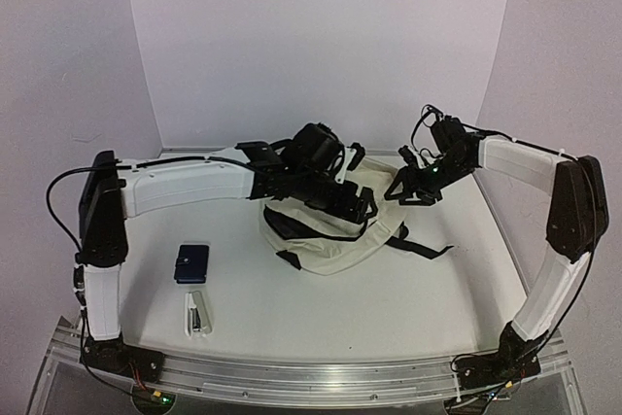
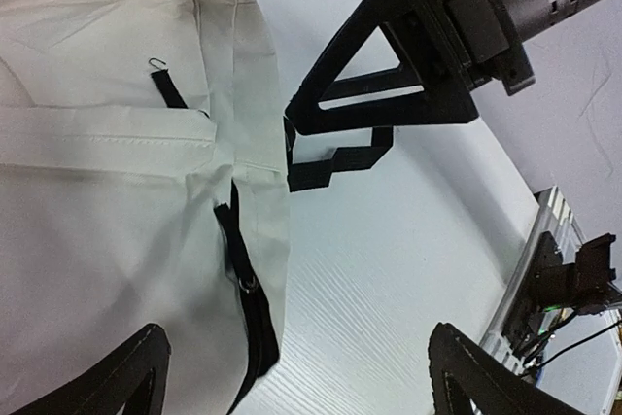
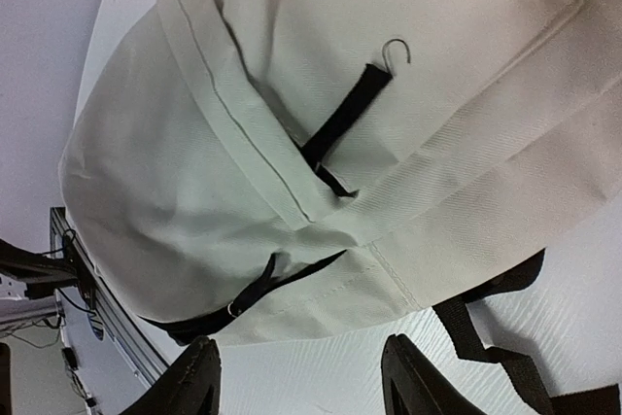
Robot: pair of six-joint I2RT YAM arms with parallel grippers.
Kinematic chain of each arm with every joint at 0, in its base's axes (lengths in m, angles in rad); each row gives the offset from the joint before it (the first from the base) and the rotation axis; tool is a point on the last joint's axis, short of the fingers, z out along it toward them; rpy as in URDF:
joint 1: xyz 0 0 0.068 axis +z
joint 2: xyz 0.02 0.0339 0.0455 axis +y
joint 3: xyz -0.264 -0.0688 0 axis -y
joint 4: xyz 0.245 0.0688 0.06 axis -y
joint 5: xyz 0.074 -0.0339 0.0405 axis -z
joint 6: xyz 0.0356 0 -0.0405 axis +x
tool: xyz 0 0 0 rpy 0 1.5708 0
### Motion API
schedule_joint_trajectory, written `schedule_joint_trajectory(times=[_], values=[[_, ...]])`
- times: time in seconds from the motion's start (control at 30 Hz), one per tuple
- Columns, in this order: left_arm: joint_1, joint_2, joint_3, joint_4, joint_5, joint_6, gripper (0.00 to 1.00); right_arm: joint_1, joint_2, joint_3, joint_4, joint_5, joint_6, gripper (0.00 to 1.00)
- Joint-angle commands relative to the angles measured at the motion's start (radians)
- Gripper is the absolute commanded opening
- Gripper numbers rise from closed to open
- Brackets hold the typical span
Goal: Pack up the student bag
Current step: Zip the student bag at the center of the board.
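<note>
The student bag (image 1: 330, 235) is a cream fabric backpack with black zippers and straps, lying flat at the table's middle back. My left gripper (image 1: 358, 207) hovers over its right part. In the left wrist view that gripper (image 2: 306, 381) is open, one finger over the bag (image 2: 117, 191) and one over bare table, with a black zipper pull (image 2: 248, 284) between them. My right gripper (image 1: 413, 191) hangs over the bag's right edge; it (image 3: 303, 381) is open, holding nothing. A zipper pull (image 3: 233, 308) lies just beyond its fingers.
A dark blue wallet-like item (image 1: 191, 263) and a white stapler (image 1: 198, 313) lie at the front left. A black strap (image 1: 428, 248) trails from the bag toward the right. An aluminium rail (image 1: 311, 381) runs along the near edge.
</note>
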Motion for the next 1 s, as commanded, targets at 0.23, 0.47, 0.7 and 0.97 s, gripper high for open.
schedule_joint_trajectory(times=[0.23, 0.47, 0.7, 0.97], values=[[-0.011, 0.323, 0.463, -0.230, -0.039, 0.025, 0.60, -0.052, 0.025, -0.045, 0.099, -0.015, 0.133, 0.51], [-0.010, 0.415, 0.543, -0.245, -0.045, -0.009, 0.56, -0.053, 0.026, -0.060, 0.122, -0.030, 0.164, 0.49], [-0.010, 0.445, 0.548, -0.253, -0.131, -0.030, 0.54, -0.053, 0.034, -0.074, 0.139, -0.046, 0.174, 0.47], [-0.010, 0.503, 0.601, -0.265, -0.148, -0.042, 0.47, -0.052, 0.042, -0.089, 0.150, -0.044, 0.180, 0.46]])
